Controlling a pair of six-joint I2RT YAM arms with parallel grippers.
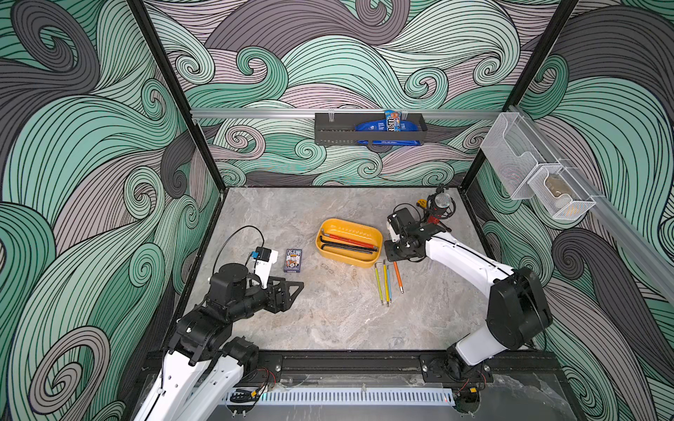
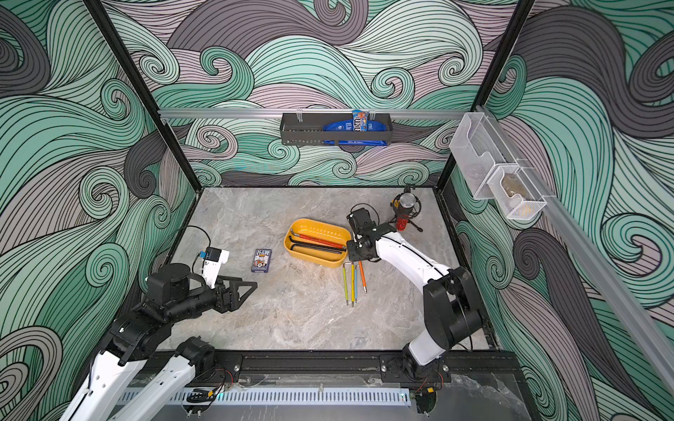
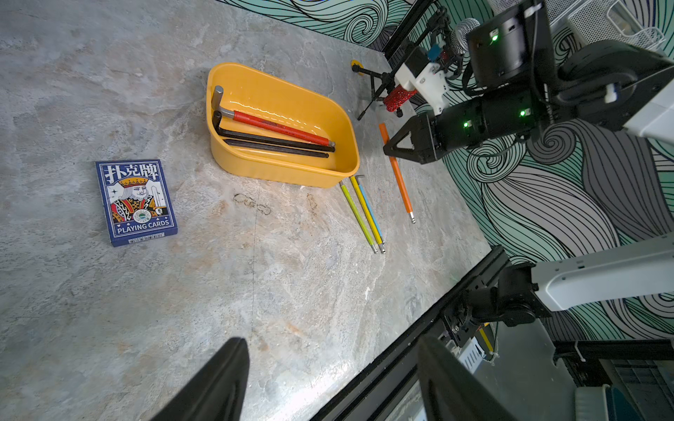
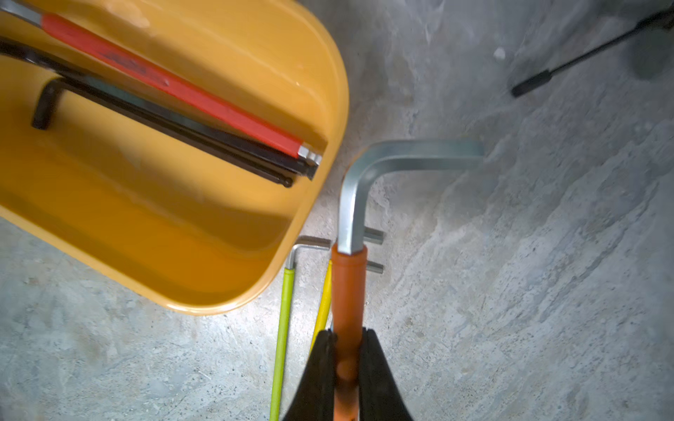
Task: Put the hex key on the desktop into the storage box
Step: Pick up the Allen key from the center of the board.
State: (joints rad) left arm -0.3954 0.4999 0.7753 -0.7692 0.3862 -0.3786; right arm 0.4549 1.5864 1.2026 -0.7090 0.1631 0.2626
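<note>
Orange-sleeved steel hex key (image 4: 348, 284): clamped tight in right gripper (image 4: 348, 331).
Yellow plastic storage box (image 4: 219, 43): lift clear of its rim before releasing.

Both top views are evenly lit and bright, shadows soft, walls (image 1: 73, 182) bowing at the edges. The right wrist view is mushy: the orange hex key (image 4: 348, 291) in the right tool (image 4: 347, 332) smears, the storage box (image 4: 333, 91) blurs, and glare hits the tabletop (image 4: 237, 328) just beside it.
</note>
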